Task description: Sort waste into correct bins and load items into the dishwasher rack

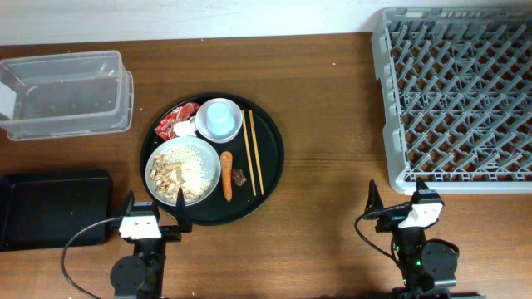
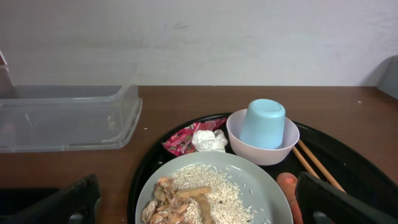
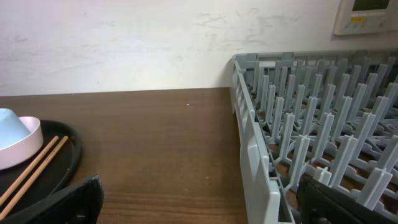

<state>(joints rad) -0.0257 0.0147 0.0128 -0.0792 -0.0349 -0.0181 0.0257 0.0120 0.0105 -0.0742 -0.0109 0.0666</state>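
Observation:
A white plate with beige rice scraps sits on the round black tray. An upside-down pale blue cup sits in a small white bowl. A red wrapper and white tissue lie beside it. An orange carrot, a brown bit and wooden chopsticks lie to the right. My left gripper is open at the tray's front edge, its right finger over the plate's front rim. My right gripper is open and empty by the grey rack.
A clear plastic tub stands at the back left, and shows in the left wrist view. A black bin stands at the front left. The rack's front wall is close to my right gripper's right finger.

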